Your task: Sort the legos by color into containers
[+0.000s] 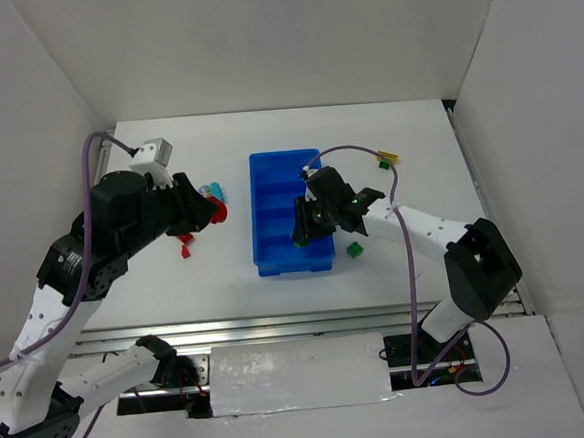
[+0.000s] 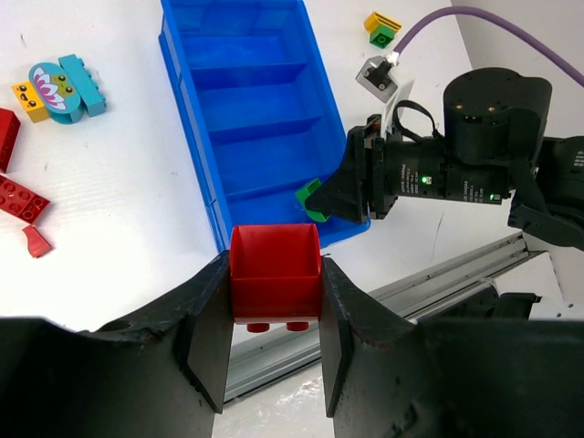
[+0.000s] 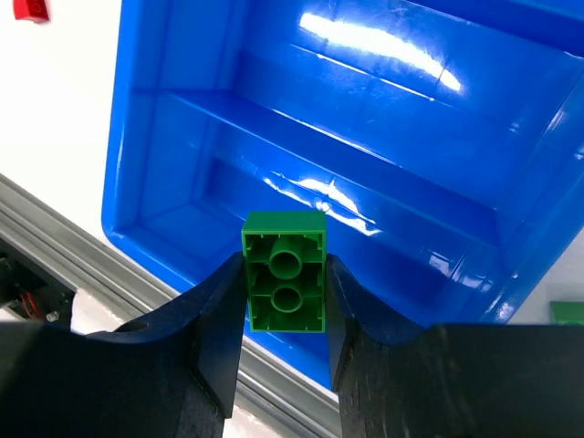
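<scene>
Right wrist view | green brick [image 3: 285, 274] is clamped in the right gripper [image 3: 283, 315], over the end compartment of the blue tray [image 3: 137, 146] | red brick [image 2: 274, 260] is pinched in the left gripper [image 2: 274, 310], left of the tray | step judged: green drop-off | next: fingers to be parted so the brick lands inside.
</scene>
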Controlling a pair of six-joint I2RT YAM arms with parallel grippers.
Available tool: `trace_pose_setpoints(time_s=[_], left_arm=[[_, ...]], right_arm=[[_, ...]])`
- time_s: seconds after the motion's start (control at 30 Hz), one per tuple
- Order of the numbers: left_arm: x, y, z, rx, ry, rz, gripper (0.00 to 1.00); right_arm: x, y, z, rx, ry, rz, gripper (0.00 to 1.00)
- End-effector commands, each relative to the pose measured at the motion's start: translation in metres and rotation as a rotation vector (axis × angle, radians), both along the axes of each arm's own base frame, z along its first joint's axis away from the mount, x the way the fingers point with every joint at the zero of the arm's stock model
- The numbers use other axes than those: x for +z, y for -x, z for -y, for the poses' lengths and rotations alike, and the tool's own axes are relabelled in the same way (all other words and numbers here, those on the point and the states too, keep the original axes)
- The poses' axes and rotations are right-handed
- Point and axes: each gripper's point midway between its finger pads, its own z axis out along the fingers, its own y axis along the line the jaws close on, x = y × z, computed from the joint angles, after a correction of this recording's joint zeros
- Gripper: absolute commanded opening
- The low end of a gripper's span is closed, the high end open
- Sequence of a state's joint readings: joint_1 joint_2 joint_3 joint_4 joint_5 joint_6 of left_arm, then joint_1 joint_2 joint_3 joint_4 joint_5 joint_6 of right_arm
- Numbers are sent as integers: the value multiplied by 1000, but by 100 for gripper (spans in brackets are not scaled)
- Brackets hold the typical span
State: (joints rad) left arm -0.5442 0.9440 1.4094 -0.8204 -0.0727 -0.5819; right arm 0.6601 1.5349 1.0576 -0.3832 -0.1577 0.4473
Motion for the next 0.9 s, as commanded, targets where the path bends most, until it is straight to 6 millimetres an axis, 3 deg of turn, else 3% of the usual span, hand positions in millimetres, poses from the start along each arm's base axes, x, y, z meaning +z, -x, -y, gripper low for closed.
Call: trace_pose_setpoints(time_s=[0.0,0.03,0.2,0.4,0.47,0.5,0.57,0.6,0.63,0.73,0.77,0.8,0.87], left_arm=[[3,-5,1,13,17,9,0],[2,-5,2,13,20,7,0],[-2,-11,7,7,22,-1,0],[-20,-25,21,-23,7,-39,0],[-29,-37,32,-38,7,-55,0],[-39,-42,37,-47,2,-74,0],[-51,-57,53,-72,14,-85,0],[-62,-61,58,-84,13,-104,0],[-67,-73,67,-89,21,-98,0],[-95,-88,85,-110,10,-142,3],[-95,-94,93,-118,14,-128,5],[-111,-101,100,-121,-6,-155,5],[-117,-113,108,-113,-20,-146,7]], right_arm=[[21,-11,-12,18,-18,60,41],[22,-11,-12,20,-19,63,49],[33,-9,-12,17,-39,79,68],[62,-9,0,-39,-62,138,74],[84,-10,22,-155,-74,187,81],[105,-14,41,-236,-107,226,84],[101,-12,73,-388,-117,181,87],[111,-15,99,-484,-130,210,91],[100,-9,112,-522,-112,187,91],[95,4,138,-586,-85,185,95],[94,12,144,-596,-72,184,96],[93,15,147,-602,-70,182,97],[93,21,151,-607,-75,180,97]])
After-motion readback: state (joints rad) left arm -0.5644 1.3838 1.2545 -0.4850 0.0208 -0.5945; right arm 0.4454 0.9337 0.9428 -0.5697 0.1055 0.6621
